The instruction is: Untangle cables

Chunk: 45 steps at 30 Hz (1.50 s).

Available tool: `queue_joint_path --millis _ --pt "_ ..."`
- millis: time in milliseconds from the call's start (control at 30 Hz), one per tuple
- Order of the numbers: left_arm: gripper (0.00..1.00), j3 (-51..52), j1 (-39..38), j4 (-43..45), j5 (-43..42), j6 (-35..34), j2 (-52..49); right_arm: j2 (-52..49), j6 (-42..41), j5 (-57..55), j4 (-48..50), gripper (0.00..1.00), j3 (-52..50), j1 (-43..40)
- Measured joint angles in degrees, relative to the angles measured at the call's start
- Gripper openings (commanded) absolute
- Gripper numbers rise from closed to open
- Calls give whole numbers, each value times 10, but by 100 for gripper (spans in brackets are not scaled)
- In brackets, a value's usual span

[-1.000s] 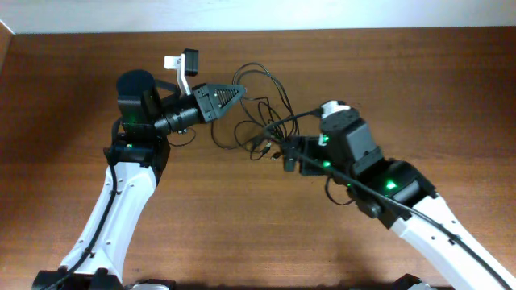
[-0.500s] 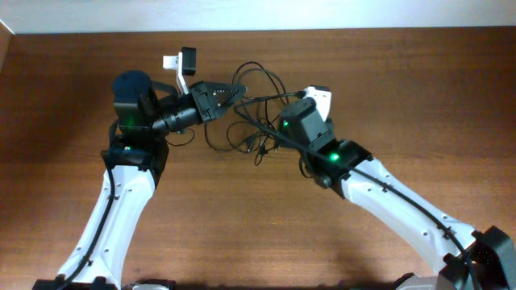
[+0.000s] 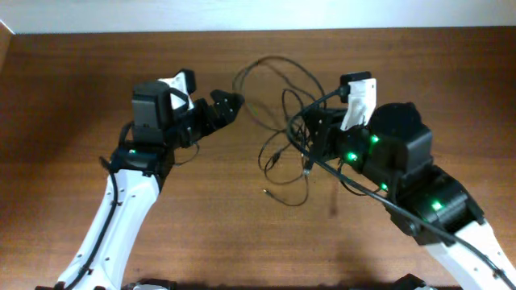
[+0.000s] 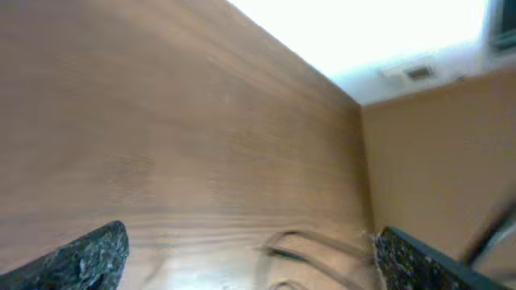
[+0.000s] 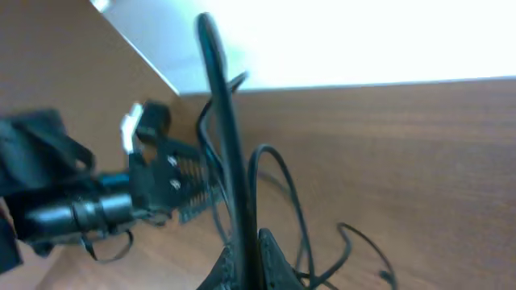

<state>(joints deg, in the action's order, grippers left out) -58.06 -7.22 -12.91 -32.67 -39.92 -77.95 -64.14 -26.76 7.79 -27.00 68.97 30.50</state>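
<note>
Your left gripper (image 3: 226, 103) stands wide open with nothing in it. In its wrist view the two fingertips (image 4: 89, 256) sit at the bottom corners of the frame, with only bare table (image 3: 226, 242) and a blurred bit of cord between them. From overhead it hangs just left of the cables (image 3: 292, 121), apart from them, with its jaws pointing toward the tangle.

Your right gripper (image 5: 244, 259) is clamped tight on one of the cables. In its wrist view the arm's own camera cable passes in front of the closed fingers and runs up past the far edge of the wood, while thinner loops curl beside it. From overhead the fingers are mostly hidden under the arm's wrist, so you cannot see the pinch there; the grip looks to be on the right side of the tangle.

The cables are bunched over the middle of the table, toward the far edge, between your two arms. A large loop arcs over the top of the bunch and several smaller loops cross close to the right gripper. One strand trails toward the near edge and finishes in a loose end (image 3: 265, 192) on the wood, apart from both grippers.
</note>
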Motion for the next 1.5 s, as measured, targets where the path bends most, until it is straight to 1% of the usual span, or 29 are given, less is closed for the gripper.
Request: queue_joint_path --millis 67,100,133,167,200,233,267,300,333,400,433,567,667,733,800,867,967,1033,1067,1100,1133,1167,1233,1267,1300,1367,1400,1433,1500 --pt "99 0 -12 37 -49 1 0 -31 1 -32 -20 4 0 0" --pt "99 0 -16 56 -89 1 0 -44 2 -45 -22 4 -1 0" --pt "100 0 -17 61 -112 1 0 -55 0 -55 -22 4 -1 0" --pt "94 0 -17 56 -142 -2 0 -65 -1 -63 -19 4 -1 0" --pt "91 -1 -17 39 -152 -2 0 -68 -3 -64 -14 4 -1 0" --pt "88 -1 -17 17 -160 -6 0 -69 -3 -66 -7 4 -1 0" --pt "87 -1 -17 -14 -165 -5 0 -69 -3 -69 3 4 -1 0" --pt "89 -1 -17 -43 -166 -6 0 -69 -3 -71 7 4 -1 0" --pt "99 -2 -17 -80 -160 -7 0 -69 -6 -73 12 4 -1 0" --pt "99 -1 -22 -146 -138 -1 0 -69 -21 -77 17 4 -1 0" --pt "99 0 -31 -157 -131 28 0 -69 -30 -78 17 4 -1 0" --pt "99 0 -88 -148 -126 150 0 -69 -63 -78 17 4 -1 0" --pt "99 0 -127 -118 -92 189 0 -69 -75 -59 17 4 0 0" --pt "99 0 -148 -91 -53 196 -1 -69 -84 -33 17 4 3 0" --pt "99 0 -165 -57 -12 188 -13 -69 -92 -11 13 4 8 0" --pt "99 1 -172 -17 6 167 -31 -68 -94 -3 2 4 14 0" --pt "100 1 -174 58 24 108 -67 -67 -95 1 -13 4 19 0" --pt "92 1 -174 89 28 85 -78 -63 -95 3 -21 4 20 0" --pt "85 1 -174 98 33 69 -85 -59 -95 3 -26 4 21 -1" --pt "84 1 -174 101 46 54 -93 -52 -95 5 -28 4 21 -1" --pt "78 1 -175 99 68 38 -99 -45 -95 6 -29 4 21 -1" --pt "75 1 -175 94 86 31 -105 -39 -95 6 -30 4 21 -1" --pt "77 1 -174 77 138 9 -116 -24 -95 5 -35 4 21 -1" --pt "80 1 -170 68 165 -5 -122 -16 -95 1 -45 4 21 -1" --pt "86 1 -161 69 172 -12 -124 -9 -94 -5 -56 4 22 -1" --pt "96 1 -141 94 139 -14 -124 -6 -94 -18 -86 4 23 0" --pt "100 0 -127 111 100 -11 -124 -7 -94 -23 -95 4 23 0" --pt "100 0 -117 122 64 -5 -124 -7 -94 -26 -99 4 23 0" --pt "92 -1 -85 111 -25 16 -124 -7 -94 -36 -103 4 23 1"
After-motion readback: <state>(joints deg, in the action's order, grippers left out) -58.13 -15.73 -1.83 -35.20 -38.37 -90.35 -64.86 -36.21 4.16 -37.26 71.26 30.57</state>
